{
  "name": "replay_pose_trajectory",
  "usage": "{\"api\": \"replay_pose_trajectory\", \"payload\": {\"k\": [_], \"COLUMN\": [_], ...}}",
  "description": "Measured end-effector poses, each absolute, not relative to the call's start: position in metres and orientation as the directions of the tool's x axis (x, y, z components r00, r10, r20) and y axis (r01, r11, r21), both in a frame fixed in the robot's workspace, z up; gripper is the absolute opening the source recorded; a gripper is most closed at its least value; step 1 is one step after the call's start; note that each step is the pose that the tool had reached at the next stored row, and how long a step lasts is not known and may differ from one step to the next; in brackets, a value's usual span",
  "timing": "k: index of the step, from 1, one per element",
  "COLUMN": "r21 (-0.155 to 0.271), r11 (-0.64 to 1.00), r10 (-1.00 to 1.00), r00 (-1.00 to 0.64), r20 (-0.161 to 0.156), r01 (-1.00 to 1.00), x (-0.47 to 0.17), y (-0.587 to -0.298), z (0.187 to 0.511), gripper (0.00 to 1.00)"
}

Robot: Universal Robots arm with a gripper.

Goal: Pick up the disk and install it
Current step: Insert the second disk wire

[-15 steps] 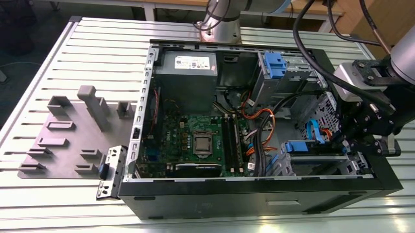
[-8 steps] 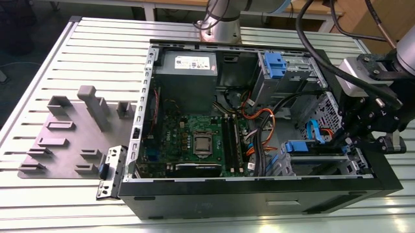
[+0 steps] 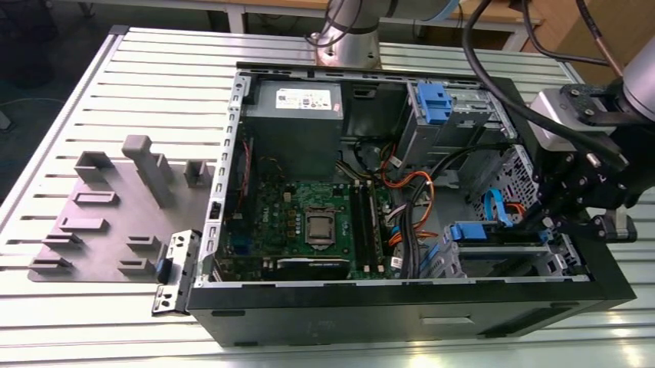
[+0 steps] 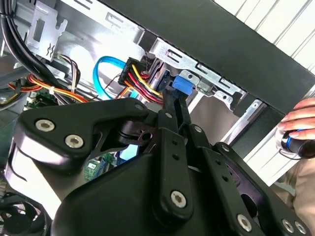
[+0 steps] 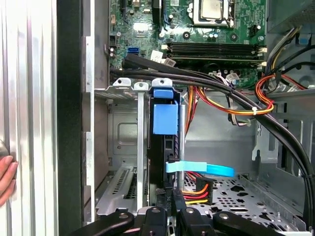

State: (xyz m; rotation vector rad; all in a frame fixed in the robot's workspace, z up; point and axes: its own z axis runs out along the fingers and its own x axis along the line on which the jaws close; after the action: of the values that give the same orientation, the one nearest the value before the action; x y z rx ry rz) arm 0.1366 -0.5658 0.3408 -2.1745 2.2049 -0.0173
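Fingers (image 5: 162, 219) of the gripper (image 5: 167, 216) clamp the disk (image 5: 165, 147) edge-on, lower centre, aligning it upright with the drive cage (image 5: 123, 88) slot.

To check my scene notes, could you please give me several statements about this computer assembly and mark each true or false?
1. The black metal computer case lies open on the slatted metal table. True.
2. The disk in its blue plastic bracket lies flat on the table outside the case. False: it stands on edge in the metal drive cage inside the case, at the black gripper.
3. A person's hand is beside the case's outer wall. True.
4. A fan cooler covers the processor on the green motherboard. False: the processor sits uncovered.
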Motion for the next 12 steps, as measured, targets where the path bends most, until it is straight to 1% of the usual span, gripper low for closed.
{"api": "replay_pose_trajectory", "payload": {"k": [12], "r21": [-0.039], "r11": [0.035], "r10": [-0.999], "r00": [-0.034], "r20": [-0.024], "r01": [-0.999], "x": [0.1336], "y": [-0.5594], "z": [0.3396], "gripper": [0.17]}}
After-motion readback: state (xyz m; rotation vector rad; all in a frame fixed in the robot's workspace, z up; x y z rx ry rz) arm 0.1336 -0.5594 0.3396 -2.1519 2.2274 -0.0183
